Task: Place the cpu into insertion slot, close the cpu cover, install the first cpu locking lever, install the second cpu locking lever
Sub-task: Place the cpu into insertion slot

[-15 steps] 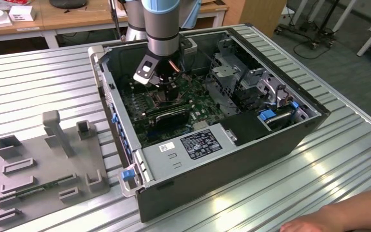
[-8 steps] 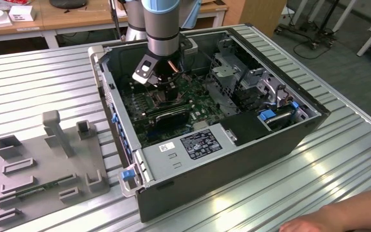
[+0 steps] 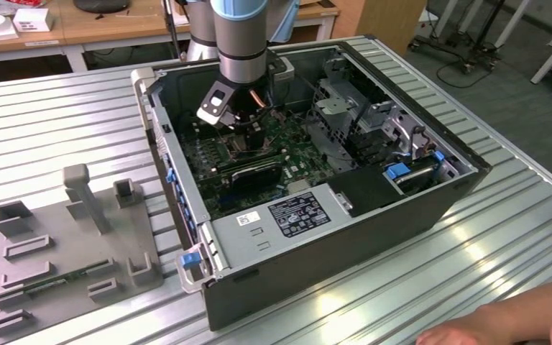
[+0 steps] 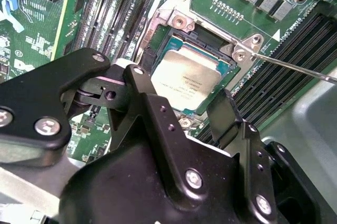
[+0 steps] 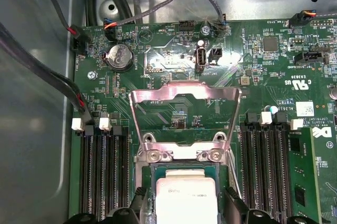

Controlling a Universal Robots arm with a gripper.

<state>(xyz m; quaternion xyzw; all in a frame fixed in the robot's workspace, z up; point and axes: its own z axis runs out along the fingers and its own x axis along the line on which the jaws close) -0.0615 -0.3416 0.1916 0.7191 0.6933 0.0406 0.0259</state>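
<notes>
Robotics lab or workshop. Industrial robot arm [image 3: 242, 43] reaches into open desktop computer case [image 3: 353, 244] on ribbed aluminium worktable [image 3: 55, 115]. Grey fixture plate [image 3: 60, 237] with moulded holders lies beside case. Behind: wooden desks [image 3: 113, 25], wheeled equipment stands [image 3: 458, 54] on grey floor [image 3: 516, 100]. First wrist view: bare green motherboard [image 5: 253, 60].

Support: silver ribbed table of aluminium slats [image 3: 55, 122], grooves running lengthwise.

Directly on it:
- Open dark grey metal computer case [image 3: 353, 237], lying on its side with the open face up, roughly mid-table.
- Flat grey plastic fixture plate with upright holders [image 3: 65, 251], flat on the slats just beside the case towards the exterior view's left, with a narrow strip of slats between them.
- A person's hand [image 3: 506, 327] at the table's edge, near the case on the exterior view's right, apart from it.
</notes>
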